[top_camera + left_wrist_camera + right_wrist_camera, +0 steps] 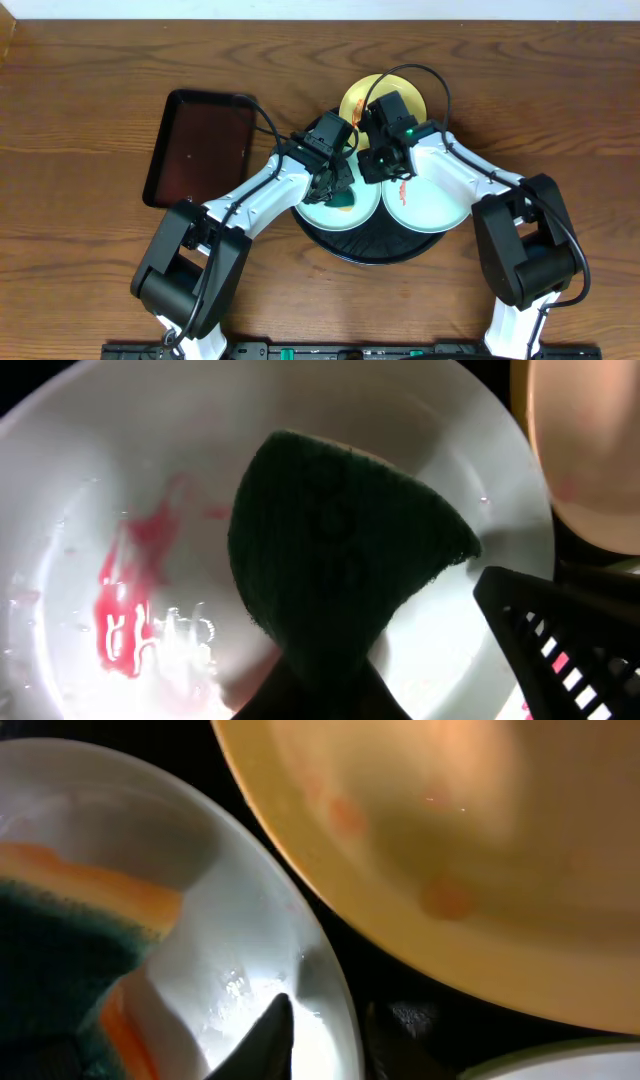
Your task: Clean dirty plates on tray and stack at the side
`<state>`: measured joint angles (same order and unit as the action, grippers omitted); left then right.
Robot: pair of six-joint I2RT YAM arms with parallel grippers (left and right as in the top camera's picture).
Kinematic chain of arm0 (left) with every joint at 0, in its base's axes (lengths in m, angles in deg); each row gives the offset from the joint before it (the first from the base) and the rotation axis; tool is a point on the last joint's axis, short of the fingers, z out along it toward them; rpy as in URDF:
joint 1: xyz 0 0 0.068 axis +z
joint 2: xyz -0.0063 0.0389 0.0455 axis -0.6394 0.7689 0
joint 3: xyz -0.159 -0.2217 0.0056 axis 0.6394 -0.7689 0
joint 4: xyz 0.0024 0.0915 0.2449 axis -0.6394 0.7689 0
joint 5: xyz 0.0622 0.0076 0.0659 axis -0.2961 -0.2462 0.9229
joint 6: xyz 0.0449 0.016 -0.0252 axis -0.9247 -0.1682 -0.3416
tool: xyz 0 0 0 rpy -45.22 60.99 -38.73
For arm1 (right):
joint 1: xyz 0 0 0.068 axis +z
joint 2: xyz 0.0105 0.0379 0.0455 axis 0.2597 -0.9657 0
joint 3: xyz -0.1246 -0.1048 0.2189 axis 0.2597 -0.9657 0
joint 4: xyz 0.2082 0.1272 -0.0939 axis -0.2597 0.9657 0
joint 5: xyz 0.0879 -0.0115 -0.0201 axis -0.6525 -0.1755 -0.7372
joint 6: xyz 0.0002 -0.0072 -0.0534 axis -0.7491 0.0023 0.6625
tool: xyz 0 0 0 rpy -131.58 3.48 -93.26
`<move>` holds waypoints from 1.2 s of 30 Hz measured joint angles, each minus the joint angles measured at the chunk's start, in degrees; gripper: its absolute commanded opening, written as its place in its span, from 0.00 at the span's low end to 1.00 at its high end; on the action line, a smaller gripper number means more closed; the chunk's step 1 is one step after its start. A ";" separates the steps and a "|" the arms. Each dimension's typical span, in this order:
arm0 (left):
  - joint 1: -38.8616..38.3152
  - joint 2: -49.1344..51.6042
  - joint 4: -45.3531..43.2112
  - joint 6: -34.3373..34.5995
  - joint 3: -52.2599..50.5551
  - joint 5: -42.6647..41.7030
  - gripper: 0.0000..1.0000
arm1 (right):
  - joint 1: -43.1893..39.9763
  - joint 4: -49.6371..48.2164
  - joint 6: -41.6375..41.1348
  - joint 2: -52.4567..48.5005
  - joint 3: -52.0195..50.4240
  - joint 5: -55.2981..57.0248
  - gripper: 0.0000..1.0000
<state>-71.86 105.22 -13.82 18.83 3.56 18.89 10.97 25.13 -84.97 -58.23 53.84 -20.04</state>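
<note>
My left hand grasps the teal sponge on the left pale plate. The red smear lies just beside the sponge, so this hand is nearer. My right hand is at that plate's rim, but I cannot tell its grip. This plate, the yellow plate and the right pale plate lie in the black tray.

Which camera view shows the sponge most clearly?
The left wrist view: the sponge fills the centre, over a white plate. The right wrist view shows only its side, at the left edge; overhead, only a small teal patch appears.
</note>
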 measured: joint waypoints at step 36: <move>0.26 3.34 8.63 -3.85 2.67 14.67 0.08 | 1.53 1.84 -0.87 0.00 0.24 -1.84 0.01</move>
<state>-71.60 108.57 -5.18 14.98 6.23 33.55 12.50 26.96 -85.84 -58.23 54.08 -21.87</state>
